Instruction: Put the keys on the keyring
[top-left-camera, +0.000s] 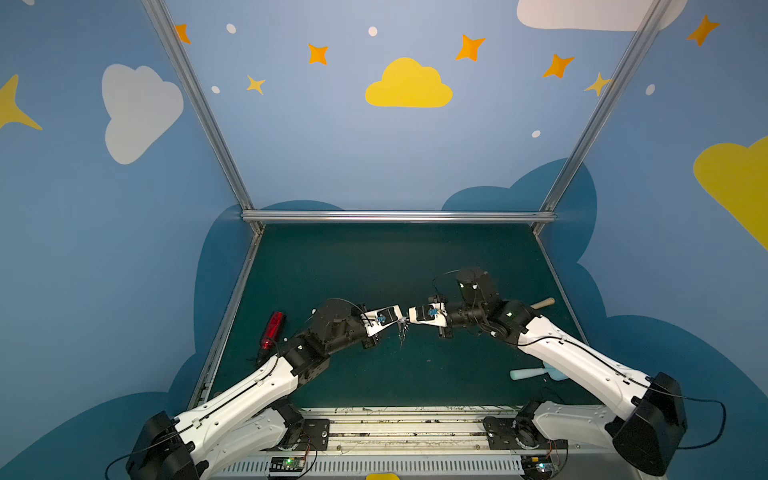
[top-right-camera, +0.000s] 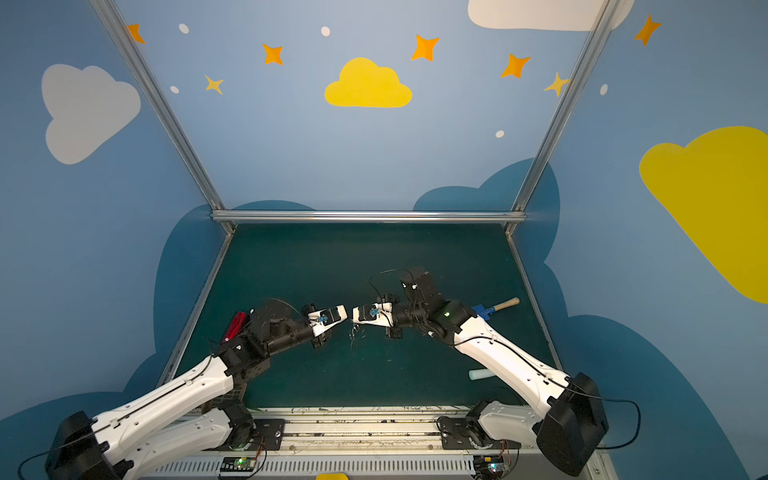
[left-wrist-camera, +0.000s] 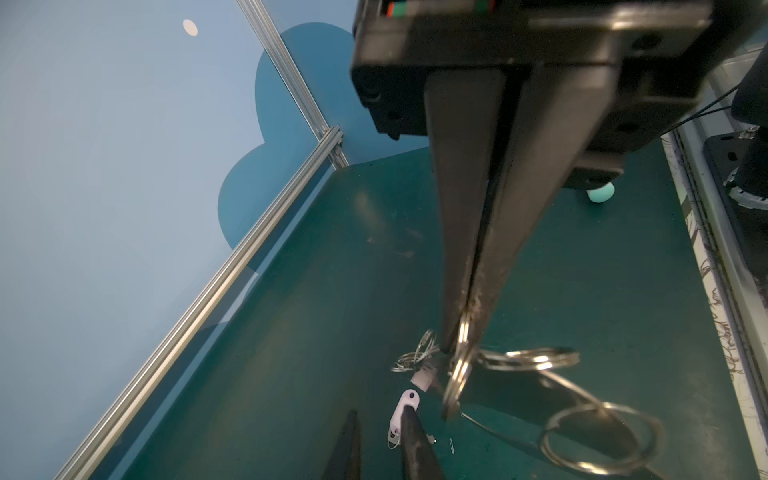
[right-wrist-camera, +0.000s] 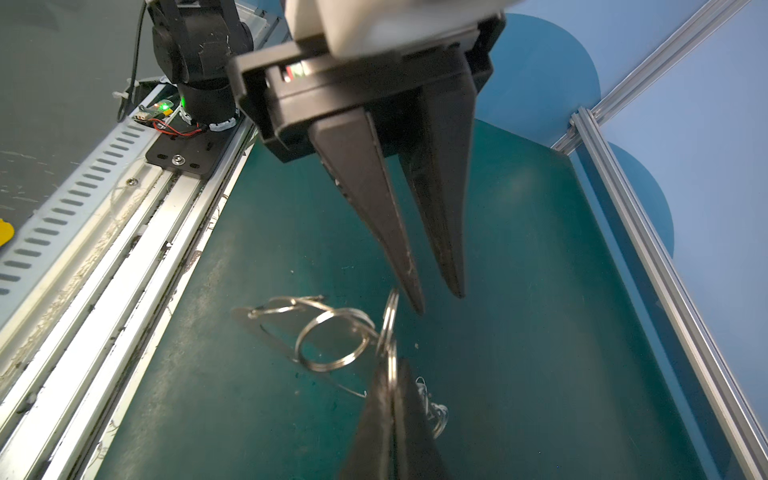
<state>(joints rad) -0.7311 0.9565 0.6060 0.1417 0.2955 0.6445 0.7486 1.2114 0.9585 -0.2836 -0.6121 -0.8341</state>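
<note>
In both top views the left gripper (top-left-camera: 401, 322) and the right gripper (top-left-camera: 409, 318) meet tip to tip above the green mat (top-left-camera: 374, 266). The keyring (top-left-camera: 401, 333) dangles under them.

In the left wrist view the right gripper is pinched tight on one split ring (left-wrist-camera: 459, 365) of the keyring. The key (left-wrist-camera: 405, 409) (small, white head) shows beside a finger (left-wrist-camera: 415, 449) of the left gripper; contact is unclear.

In the right wrist view the left gripper's tips stand slightly apart, nothing visible between them, just beside that ring.
</note>
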